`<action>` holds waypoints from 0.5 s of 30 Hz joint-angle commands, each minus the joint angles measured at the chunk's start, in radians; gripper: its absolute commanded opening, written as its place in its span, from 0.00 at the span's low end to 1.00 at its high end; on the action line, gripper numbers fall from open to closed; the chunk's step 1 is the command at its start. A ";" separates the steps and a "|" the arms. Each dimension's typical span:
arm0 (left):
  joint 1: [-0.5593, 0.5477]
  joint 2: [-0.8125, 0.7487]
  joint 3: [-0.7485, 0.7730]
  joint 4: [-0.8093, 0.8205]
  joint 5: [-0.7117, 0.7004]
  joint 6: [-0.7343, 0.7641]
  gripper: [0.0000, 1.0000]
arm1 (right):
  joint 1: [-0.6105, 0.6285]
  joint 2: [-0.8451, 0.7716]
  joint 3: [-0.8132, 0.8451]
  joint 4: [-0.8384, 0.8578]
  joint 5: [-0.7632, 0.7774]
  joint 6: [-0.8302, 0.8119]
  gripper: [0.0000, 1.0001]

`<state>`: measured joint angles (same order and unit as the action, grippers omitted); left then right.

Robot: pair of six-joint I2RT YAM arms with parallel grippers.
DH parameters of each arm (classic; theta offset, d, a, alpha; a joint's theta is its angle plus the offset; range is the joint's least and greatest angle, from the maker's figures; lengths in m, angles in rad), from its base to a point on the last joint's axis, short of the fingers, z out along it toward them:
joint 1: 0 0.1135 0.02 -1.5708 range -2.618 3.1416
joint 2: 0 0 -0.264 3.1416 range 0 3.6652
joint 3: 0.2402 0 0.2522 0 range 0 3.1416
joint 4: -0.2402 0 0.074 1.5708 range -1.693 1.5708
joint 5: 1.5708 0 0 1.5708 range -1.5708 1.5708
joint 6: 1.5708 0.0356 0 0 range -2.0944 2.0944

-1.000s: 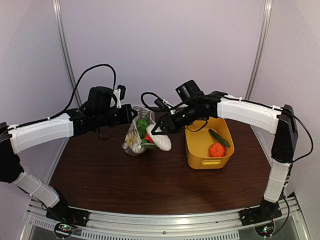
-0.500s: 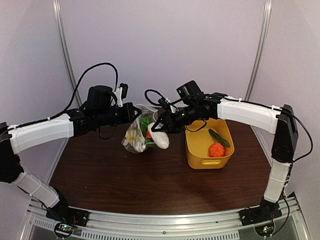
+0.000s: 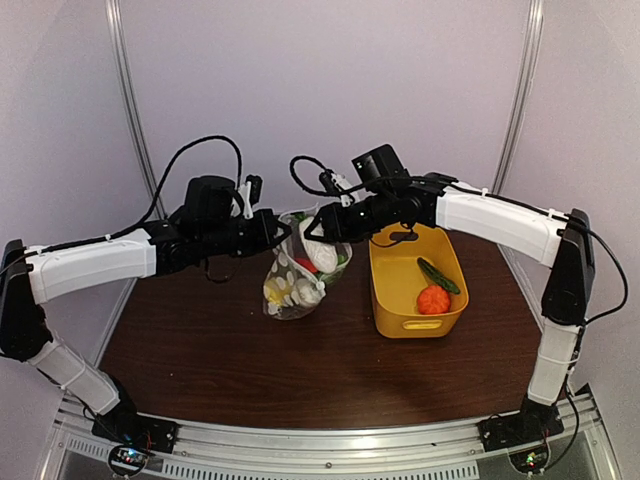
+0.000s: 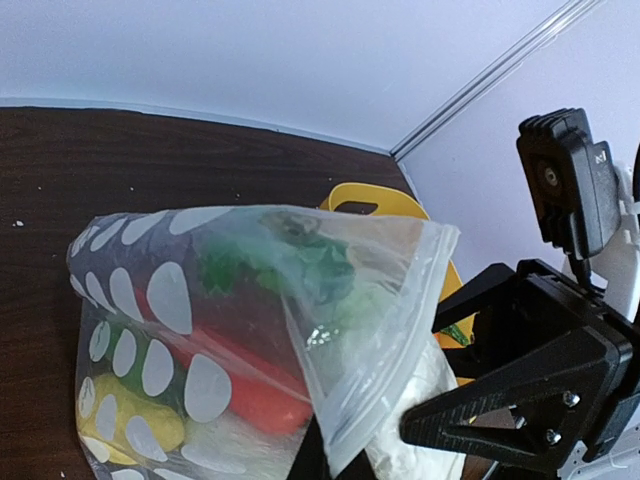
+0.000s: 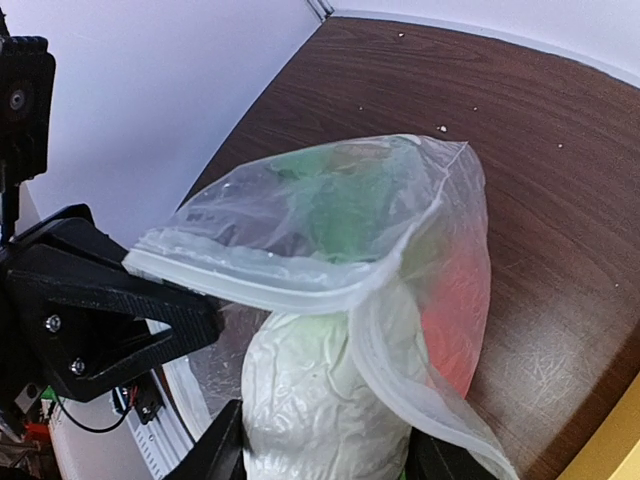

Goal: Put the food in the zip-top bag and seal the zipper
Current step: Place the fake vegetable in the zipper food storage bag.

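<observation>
The zip-top bag, clear with white dots, hangs above the table with my left gripper shut on its upper edge. In the left wrist view the bag holds leafy greens, a red piece and a yellow piece, and my left gripper pinches its lip. My right gripper holds a white wrinkled toy vegetable between its fingers. The vegetable's far end sits under the pale zipper at the bag's mouth. A green cucumber and an orange piece lie in the basket.
A yellow basket stands on the dark wooden table right of the bag. In the left wrist view the right gripper's black body is close beside the bag. Pale walls enclose the back and sides.
The left gripper moved the bag right. The right gripper moved the white vegetable into the bag's mouth.
</observation>
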<state>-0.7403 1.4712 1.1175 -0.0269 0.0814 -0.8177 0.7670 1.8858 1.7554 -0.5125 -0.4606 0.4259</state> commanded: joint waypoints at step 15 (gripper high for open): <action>-0.005 0.005 -0.007 0.125 0.056 -0.151 0.00 | 0.016 -0.001 -0.092 0.231 0.176 -0.120 0.08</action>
<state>-0.7406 1.4738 1.1175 0.0036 0.1143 -0.9340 0.7803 1.9373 1.7409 -0.4553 -0.3126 0.3046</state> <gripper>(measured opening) 0.009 0.476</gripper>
